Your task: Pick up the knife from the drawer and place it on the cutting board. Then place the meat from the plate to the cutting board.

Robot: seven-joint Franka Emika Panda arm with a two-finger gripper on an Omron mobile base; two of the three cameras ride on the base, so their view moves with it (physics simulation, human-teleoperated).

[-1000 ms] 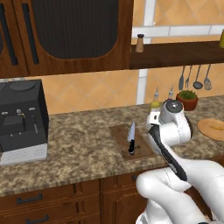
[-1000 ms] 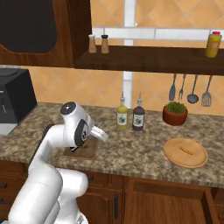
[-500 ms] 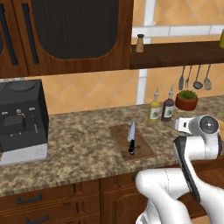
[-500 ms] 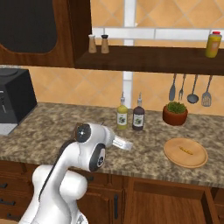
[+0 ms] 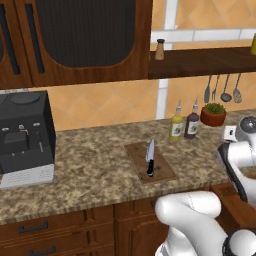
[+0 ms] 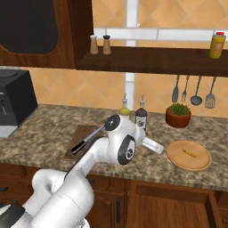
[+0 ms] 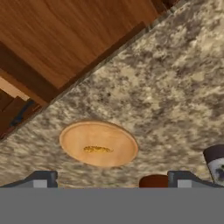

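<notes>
1. With the knife (image 5: 150,157) resting on the cutting board (image 5: 161,172), the meat (image 7: 98,149) lies mid-plate (image 7: 72,135).
2. Meat: judged light, thin, limp; pinch across its middle.
3. Gripper (image 7: 111,181) jaws spread wide, empty, over the counter (image 7: 175,87).

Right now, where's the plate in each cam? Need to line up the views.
Left base view: I can't make the plate out; the arm covers the counter's right end.
Right base view: plate on the counter at right, below the potted plant, meat on it.
Hand view: plate centre-left on the counter, meat in its middle.
Shared landmark: the potted plant, also at by the two bottles.
</notes>
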